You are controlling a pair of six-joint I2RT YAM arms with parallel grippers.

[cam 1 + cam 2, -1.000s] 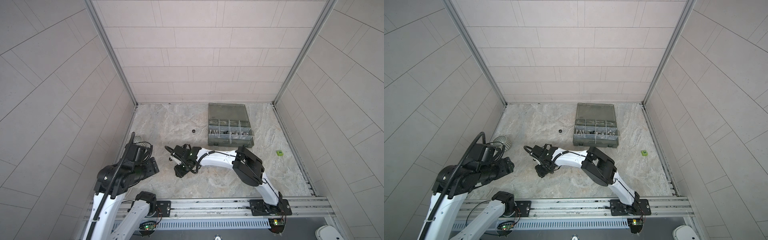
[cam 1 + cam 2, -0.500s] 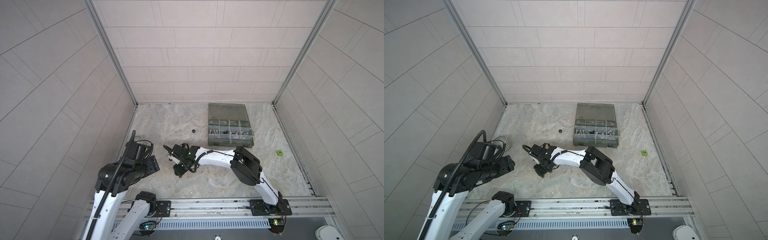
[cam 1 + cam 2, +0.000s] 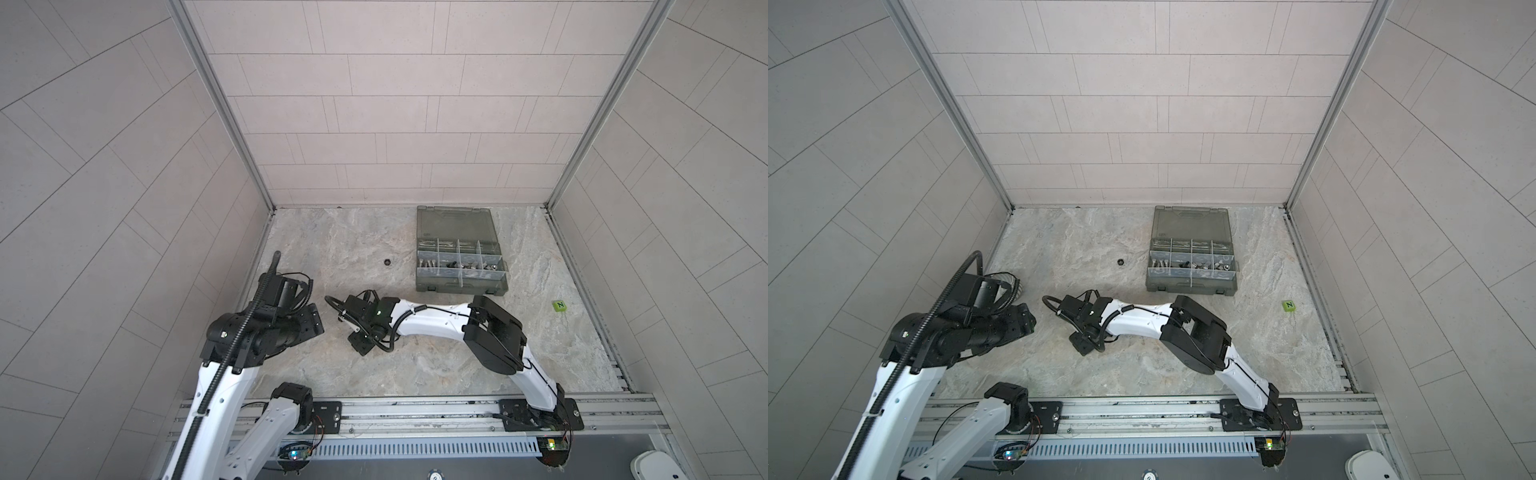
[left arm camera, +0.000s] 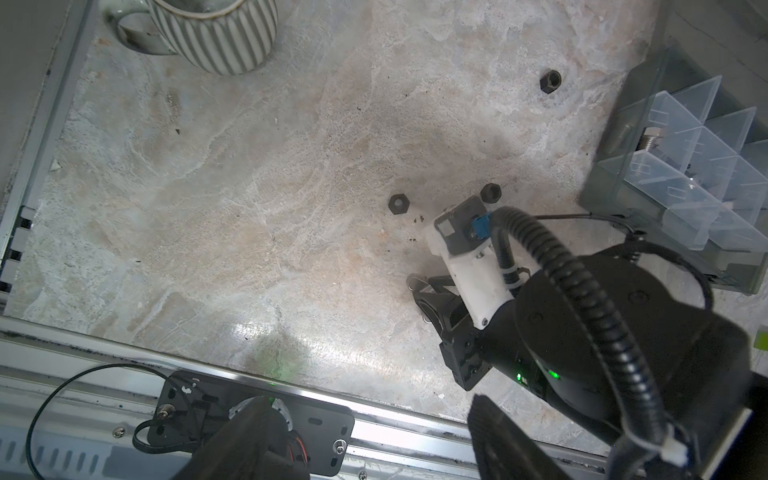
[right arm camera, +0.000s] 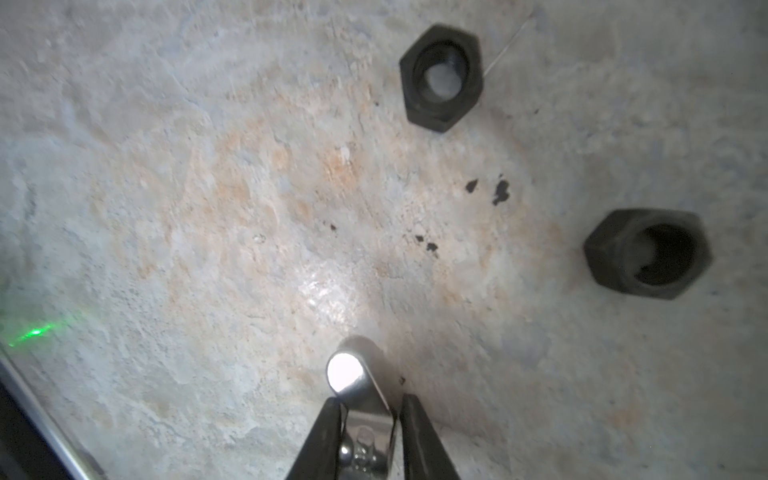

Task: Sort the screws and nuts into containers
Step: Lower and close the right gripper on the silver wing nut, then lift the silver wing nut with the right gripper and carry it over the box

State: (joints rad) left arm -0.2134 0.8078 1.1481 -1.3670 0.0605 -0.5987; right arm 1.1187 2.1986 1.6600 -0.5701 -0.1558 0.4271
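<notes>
My right gripper [image 5: 368, 405] is shut on a silver wing nut [image 5: 353, 380], pinching it down at the marble floor; one wing sticks out past the fingertips. Two black hex nuts [image 5: 441, 77] [image 5: 648, 254] lie loose on the floor just beyond it. A third black nut [image 3: 386, 262] lies farther back, toward the grey organizer box [image 3: 459, 257]. The box's lid is open, and its compartments [image 4: 685, 166] hold silver pieces. The right gripper [image 3: 360, 341] reaches across to the left of the middle. My left gripper [image 4: 374, 449] hovers open and empty at the left, above the front rail.
A ribbed mug [image 4: 216, 29] stands by the left wall, behind the left arm. A small green cube [image 3: 560, 306] lies at the right, near the wall. The metal rail [image 3: 415, 409] runs along the front edge. The box [image 3: 1192, 262] sits at the back right.
The right gripper's jaws have closed in on the silver wing nut, and its wrist has shifted slightly to the left. The left arm has moved forward and to the right.
</notes>
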